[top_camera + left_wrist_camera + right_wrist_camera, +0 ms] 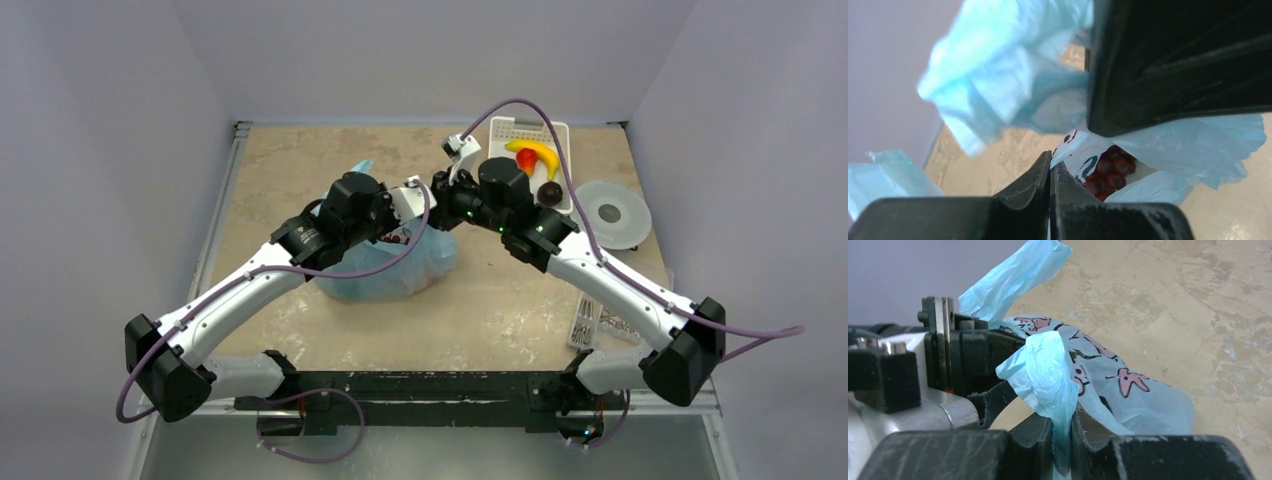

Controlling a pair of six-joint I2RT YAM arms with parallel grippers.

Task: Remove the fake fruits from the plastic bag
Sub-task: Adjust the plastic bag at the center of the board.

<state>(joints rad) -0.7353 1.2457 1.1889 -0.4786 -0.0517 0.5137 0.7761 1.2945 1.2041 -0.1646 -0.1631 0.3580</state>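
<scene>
hidden: in the top view both wrists crowd right over the plastic bag (385, 272), so both sets of fingertips are covered there, and only the blue belly and part of the open mouth, with red grapes in it, show below the arms.
hard to make out: the left wrist view looks in through a gap, and a dark red grape bunch (1109, 172) sits inside. Anything else in there is behind crinkled film.
left gripper (1050, 162): fingers pressed together, a fold of the bag's printed edge nipped between the tips.
right gripper (1062, 427): closed to a narrow slit, a strip of blue film clamped in it and flopping over the top. Its black body blocks the upper right of the left wrist view.
bag, place: middle of the table (500, 300), under the spot where the arms meet, left of the white basket (505, 128).
bag, look: thin, light blue, translucent, pink-and-dark cartoon figures on it, one handle tail sticking up.
basket: a yellow banana (540, 155) and a small red fruit (525, 161) lie in it, with a dark round fruit (549, 192) at its near end.
</scene>
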